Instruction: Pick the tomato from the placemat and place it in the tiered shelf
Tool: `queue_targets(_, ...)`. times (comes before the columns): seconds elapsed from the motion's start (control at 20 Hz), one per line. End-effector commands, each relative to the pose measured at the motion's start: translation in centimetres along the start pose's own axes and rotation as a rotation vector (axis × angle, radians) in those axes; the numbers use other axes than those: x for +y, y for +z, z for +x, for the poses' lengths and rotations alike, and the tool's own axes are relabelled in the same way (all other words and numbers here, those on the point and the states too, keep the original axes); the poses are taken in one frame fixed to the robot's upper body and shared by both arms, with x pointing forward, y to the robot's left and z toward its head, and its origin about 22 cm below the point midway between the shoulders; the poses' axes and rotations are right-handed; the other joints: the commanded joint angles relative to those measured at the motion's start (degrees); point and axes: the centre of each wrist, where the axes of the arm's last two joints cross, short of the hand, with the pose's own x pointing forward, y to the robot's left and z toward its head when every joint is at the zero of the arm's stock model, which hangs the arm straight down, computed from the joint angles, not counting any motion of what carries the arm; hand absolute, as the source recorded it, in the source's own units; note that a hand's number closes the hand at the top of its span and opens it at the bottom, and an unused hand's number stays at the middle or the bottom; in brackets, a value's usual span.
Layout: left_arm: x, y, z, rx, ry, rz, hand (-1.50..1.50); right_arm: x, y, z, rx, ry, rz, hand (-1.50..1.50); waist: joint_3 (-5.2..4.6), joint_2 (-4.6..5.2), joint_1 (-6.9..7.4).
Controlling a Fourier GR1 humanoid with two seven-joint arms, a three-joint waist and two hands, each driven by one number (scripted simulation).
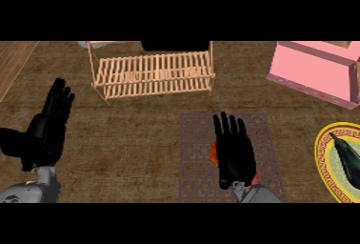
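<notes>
Left hand (48, 125): matte black, long slim fingers, broad black palm; grey rounded forearm behind it. Right hand (233, 151): same black, narrow fingers; grey wrist cuff, faceted, at its base.

My right hand (234, 155) covers nearly all of the tomato (212, 151); I see only red slivers at the hand's left side and at its lower right, by the wrist, over the placemat (197, 143). The pink box (316, 71) at the worktop's far right corner is cut by the view's right edge, as is the yellow-rimmed plate (325, 143). The dark thing (348, 159) on it I cannot identify. The tiered shelf (151, 71) loses its back at the top.
</notes>
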Motion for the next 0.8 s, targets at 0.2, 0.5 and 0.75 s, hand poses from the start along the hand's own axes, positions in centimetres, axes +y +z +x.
queue_targets(0.2, -0.2, 1.8, 1.5, 0.014, 0.002, -0.015, 0.0, 2.3, -0.1, 0.1, -0.003, -0.018, 0.003, -1.5, 0.0, -0.04, 0.06)
queue_targets(0.5, -0.3, 0.9, -1.1, 0.007, -0.016, 0.002, 0.0, 3.9, -2.1, -0.6, 0.014, 0.029, 0.119, 1.5, -0.01, 0.02, 0.06)
queue_targets(0.75, 0.7, 2.2, -2.5, 0.007, -0.013, 0.0, 0.0, 2.3, -3.4, 0.9, -0.064, 0.124, 0.001, 1.5, -0.02, 0.02, 0.35)
